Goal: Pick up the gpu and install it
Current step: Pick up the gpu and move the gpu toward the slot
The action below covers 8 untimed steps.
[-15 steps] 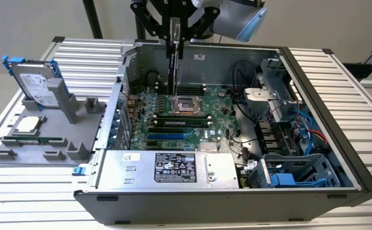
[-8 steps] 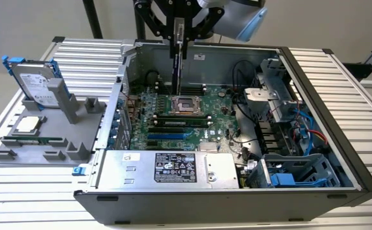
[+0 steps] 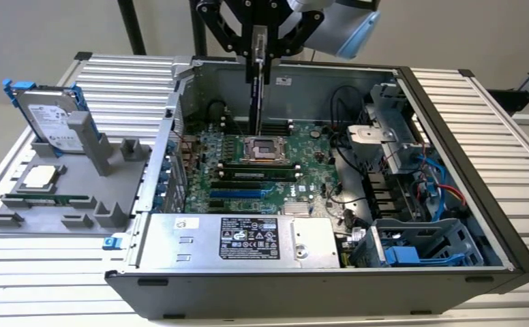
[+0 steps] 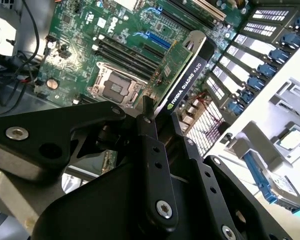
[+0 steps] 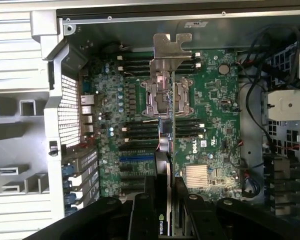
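The black two-fingered hand (image 3: 258, 46) is up at the top centre of the exterior view, pressed together on the gpu (image 3: 257, 92). That is a flat card, green circuit board on one face and black shroud on the other, and it hangs edge-on, straight down into the open case. In the second wrist view the fingers (image 4: 149, 131) pinch the gpu (image 4: 182, 75) by one end, circuit board face showing. In the first wrist view the hand (image 5: 166, 189) holds the gpu (image 5: 171, 127) with its silver metal bracket at the far end.

Right below sits the green motherboard (image 3: 315, 178), and the card's lower edge hovers over the square silver processor socket (image 3: 266, 146), not seated in any slot. Around that is the big dark grey computer case (image 3: 337, 293), side off, with a silver boxy power supply (image 3: 219, 242) along its near wall.

Out at the exterior view's left, a silver hard drive with blue frame (image 3: 51, 119) leans on a grey plastic holder (image 3: 92, 153). It all sits on the ribbed aluminium worktop (image 3: 501, 116).
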Available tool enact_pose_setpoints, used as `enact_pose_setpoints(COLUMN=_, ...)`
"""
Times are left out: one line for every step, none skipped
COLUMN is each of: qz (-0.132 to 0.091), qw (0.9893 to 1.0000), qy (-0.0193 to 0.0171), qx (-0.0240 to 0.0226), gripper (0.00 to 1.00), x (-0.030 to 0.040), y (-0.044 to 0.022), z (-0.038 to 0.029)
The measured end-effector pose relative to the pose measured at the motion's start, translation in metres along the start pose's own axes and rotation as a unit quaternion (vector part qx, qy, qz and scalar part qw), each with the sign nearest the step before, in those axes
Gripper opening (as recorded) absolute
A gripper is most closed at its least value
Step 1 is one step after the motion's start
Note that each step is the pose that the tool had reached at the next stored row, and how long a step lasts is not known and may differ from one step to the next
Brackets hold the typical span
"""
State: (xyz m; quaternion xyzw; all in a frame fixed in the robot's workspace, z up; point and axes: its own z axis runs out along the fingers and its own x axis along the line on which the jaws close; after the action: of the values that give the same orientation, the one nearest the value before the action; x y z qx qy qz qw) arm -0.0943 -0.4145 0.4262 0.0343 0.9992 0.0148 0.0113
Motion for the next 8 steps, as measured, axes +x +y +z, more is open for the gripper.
enact_pose_setpoints(qz=-0.001, qw=1.0, qy=0.0, qx=0.0, gripper=0.0, x=-0.0003, y=0.0, z=0.0)
enact_pose_setpoints(qz=-0.002, qw=1.0, qy=0.0, qx=-0.0001, gripper=0.0, x=-0.0006, y=0.0, z=0.0)
enact_pose_setpoints(qz=-0.003, qw=1.0, qy=0.0001, qx=-0.0001, gripper=0.0, x=-0.0009, y=0.0001, z=0.0)
enact_pose_setpoints(qz=-0.003, qw=1.0, qy=0.0001, qx=-0.0001, gripper=0.0, x=-0.0011, y=0.0001, z=0.0)
enact_pose_setpoints(qz=-0.004, qw=1.0, qy=0.0001, qx=-0.0001, gripper=0.0, x=-0.0011, y=0.0001, z=0.0001)
enact_pose_setpoints(qz=-0.004, qw=1.0, qy=0.0001, qx=-0.0001, gripper=0.0, x=-0.0012, y=0.0001, z=0.0)
enact_pose_setpoints(qz=-0.005, qw=1.0, qy=0.0002, qx=-0.0001, gripper=0.0, x=-0.0015, y=0.0001, z=0.0)
enact_pose_setpoints(qz=-0.005, qw=1.0, qy=0.0001, qx=-0.0001, gripper=0.0, x=-0.0016, y=0.0001, z=0.0001)
